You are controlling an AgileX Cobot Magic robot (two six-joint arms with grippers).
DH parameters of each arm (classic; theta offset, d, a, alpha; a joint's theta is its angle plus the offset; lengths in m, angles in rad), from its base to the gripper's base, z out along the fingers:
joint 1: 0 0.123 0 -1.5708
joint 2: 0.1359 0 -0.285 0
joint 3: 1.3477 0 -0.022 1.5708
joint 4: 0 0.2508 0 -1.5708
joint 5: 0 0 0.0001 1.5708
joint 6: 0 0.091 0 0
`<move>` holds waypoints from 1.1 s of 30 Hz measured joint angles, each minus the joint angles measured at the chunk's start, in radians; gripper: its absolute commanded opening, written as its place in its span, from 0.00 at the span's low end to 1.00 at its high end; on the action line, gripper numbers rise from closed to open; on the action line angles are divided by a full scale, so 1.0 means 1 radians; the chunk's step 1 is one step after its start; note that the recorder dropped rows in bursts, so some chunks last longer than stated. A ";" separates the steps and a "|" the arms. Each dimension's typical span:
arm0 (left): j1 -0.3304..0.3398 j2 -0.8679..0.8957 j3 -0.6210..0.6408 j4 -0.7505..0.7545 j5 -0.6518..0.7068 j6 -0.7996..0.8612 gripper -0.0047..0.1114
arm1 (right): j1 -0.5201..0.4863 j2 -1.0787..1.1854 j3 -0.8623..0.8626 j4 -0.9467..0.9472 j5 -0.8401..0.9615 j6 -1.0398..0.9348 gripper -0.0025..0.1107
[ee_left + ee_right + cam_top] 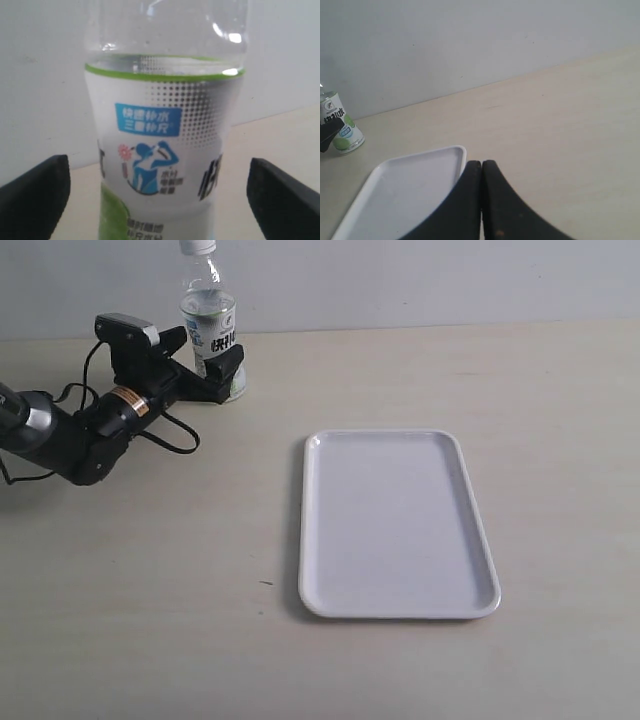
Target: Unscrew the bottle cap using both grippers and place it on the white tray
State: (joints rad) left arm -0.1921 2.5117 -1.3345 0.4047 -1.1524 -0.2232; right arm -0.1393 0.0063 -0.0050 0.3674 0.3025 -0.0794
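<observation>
At table's (150,570) far left, close wide-open, empty black left gripper (160,187) squarely on label (165,150) of small clear plastic bottle (212,335) before sending shut, empty right gripper (481,200) to round white screw cap (197,246), still on, well apart from glossy white rectangular tray (400,435).

The bottle (165,150) (white-and-green label) stands between the left tool's (159,197) 2 spread fingers (35,195), touching neither

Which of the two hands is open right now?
The left hand, its fingers spread either side of the bottle; the right hand has its fingers pressed shut.
</observation>
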 measured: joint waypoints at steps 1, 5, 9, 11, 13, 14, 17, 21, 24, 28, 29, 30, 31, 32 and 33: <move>-0.004 0.000 -0.003 0.000 0.004 -0.004 0.83 | 0.000 0.000 0.000 0.000 0.000 0.000 0.02; -0.036 0.000 -0.031 -0.046 0.069 -0.006 0.75 | 0.000 0.000 0.000 0.000 0.002 0.000 0.02; -0.038 0.000 -0.045 -0.081 0.113 -0.004 0.39 | 0.000 0.000 0.000 0.000 0.004 0.000 0.02; -0.038 0.000 -0.045 -0.081 0.115 -0.004 0.22 | 0.000 0.000 0.000 0.000 0.004 0.000 0.02; -0.038 0.000 -0.045 -0.081 0.115 -0.004 0.04 | 0.000 0.000 0.000 0.000 0.004 0.000 0.02; -0.038 0.000 -0.045 -0.081 0.115 -0.004 0.04 | 0.000 0.000 0.000 0.000 0.004 0.000 0.02; -0.038 0.000 -0.046 -0.042 0.115 -0.004 0.04 | 0.000 0.000 0.000 0.000 0.004 0.000 0.02; -0.038 -0.014 -0.044 0.073 0.115 -0.008 0.04 | 0.000 0.000 0.000 0.000 0.004 0.000 0.02; -0.038 -0.041 -0.018 0.157 0.124 -0.012 0.04 | 0.000 0.000 0.000 0.000 0.004 0.000 0.02; -0.039 -0.103 0.051 0.204 0.147 -0.016 0.04 | 0.000 0.000 0.000 0.000 0.006 0.000 0.02; -0.039 -0.121 0.072 0.209 0.153 -0.016 0.04 | 0.000 0.000 0.000 0.000 0.006 0.000 0.02; -0.039 -0.136 0.094 0.217 0.157 -0.016 0.04 | 0.000 0.000 0.000 0.000 0.006 0.000 0.02; -0.039 -0.156 0.117 0.232 0.159 -0.016 0.04 | 0.000 0.000 0.000 0.000 0.006 0.000 0.02; -0.039 -0.177 0.140 0.257 0.159 -0.016 0.04 | 0.000 0.000 0.000 0.000 0.006 0.000 0.02; -0.039 -0.198 0.165 0.288 0.159 -0.012 0.04 | 0.000 0.000 0.000 0.000 0.006 0.000 0.02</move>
State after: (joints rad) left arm -0.2315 2.3141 -1.1698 0.6929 -0.9930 -0.2353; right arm -0.1393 0.0063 -0.0050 0.3674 0.3083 -0.0794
